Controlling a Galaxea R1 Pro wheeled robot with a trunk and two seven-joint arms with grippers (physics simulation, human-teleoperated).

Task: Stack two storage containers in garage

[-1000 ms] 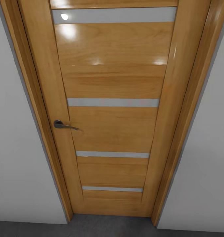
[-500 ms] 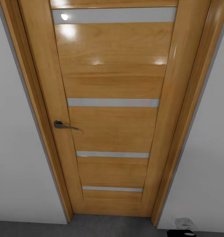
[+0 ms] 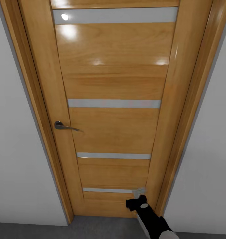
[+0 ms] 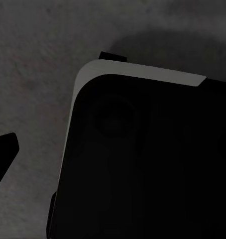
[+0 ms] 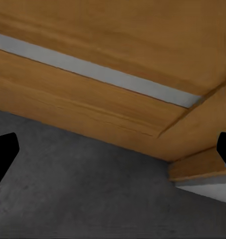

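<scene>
The right gripper reaches up at the foot of a closed wooden door, its dark arm rising from the lower edge of the head view. In the right wrist view its two black fingertips stand wide apart at opposite edges of the picture, with nothing between them but the grey floor and the door's bottom panel. From the head view, whether the pincer touches the door cannot be told. The left gripper points down at the same rough grey floor, beside a dark rounded body with a pale rim; one black fingertip shows at the picture's edge, and how far that pincer is open cannot be told. The door, honey-coloured with pale horizontal glass strips, carries a dark lever handle on its left side and sits in a matching wood frame between plain pale walls.
</scene>
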